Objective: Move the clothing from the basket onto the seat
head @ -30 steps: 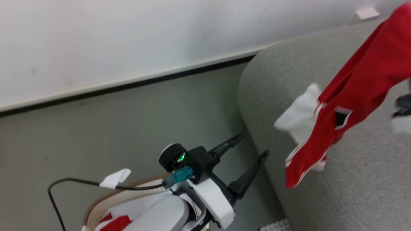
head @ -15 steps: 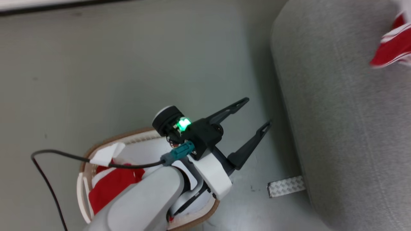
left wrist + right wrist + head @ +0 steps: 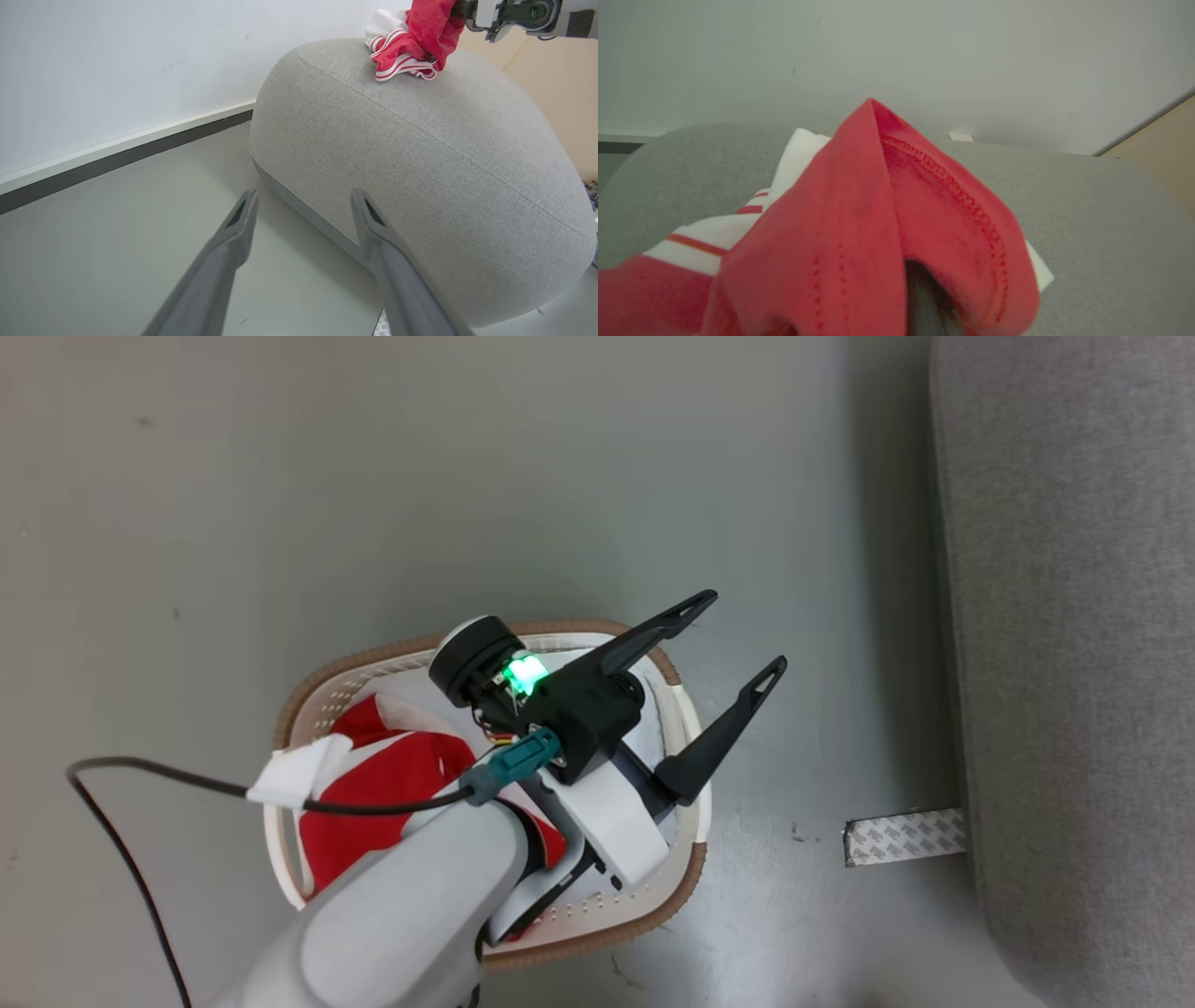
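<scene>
The cream basket (image 3: 317, 695) with a brown rim stands on the floor, and red and white clothing (image 3: 392, 793) lies inside it. My left gripper (image 3: 747, 630) hovers open over the basket's right side, its empty fingers pointing toward the grey seat (image 3: 1074, 616). In the left wrist view the open left gripper (image 3: 303, 193) faces the seat (image 3: 420, 163). A red garment with white stripes (image 3: 406, 51) rests bunched on the seat's top, with my right gripper (image 3: 460, 11) shut on its upper end. In the right wrist view that garment (image 3: 859, 224) drapes over my right gripper (image 3: 924, 308).
Grey floor surrounds the basket. A strip of patterned tape (image 3: 904, 835) lies on the floor against the seat's base. A white wall with a dark baseboard (image 3: 117, 158) runs behind the seat. A black cable (image 3: 121, 859) trails from my left arm.
The head camera has tilted down and left, so the whole basket has come into view and the held garment has left the frame. My left gripper stays open.
</scene>
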